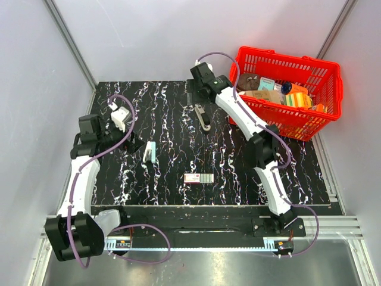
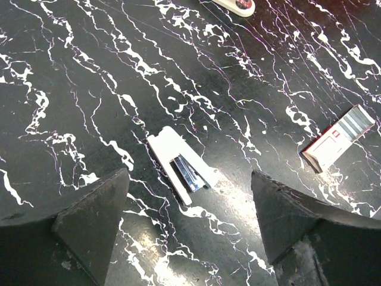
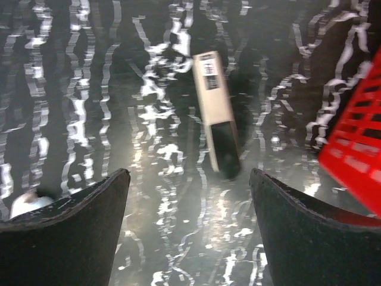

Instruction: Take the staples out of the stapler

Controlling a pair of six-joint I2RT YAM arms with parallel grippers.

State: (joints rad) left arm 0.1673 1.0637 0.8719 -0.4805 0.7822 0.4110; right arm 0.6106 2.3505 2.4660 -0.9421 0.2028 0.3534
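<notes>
Table middle open; red basket blocks far right corner

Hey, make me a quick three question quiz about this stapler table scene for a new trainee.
1. True or false: the left gripper is open, with a small white plastic piece holding a metal strip lying on the black marbled table ahead of it.
2. Which lies nearest the red plastic basket? A) the long beige stapler B) the small red-and-white staple box C) that white piece.
3. What is the right gripper holding?
Key: 1 true; 2 A; 3 nothing, it is open.
</notes>
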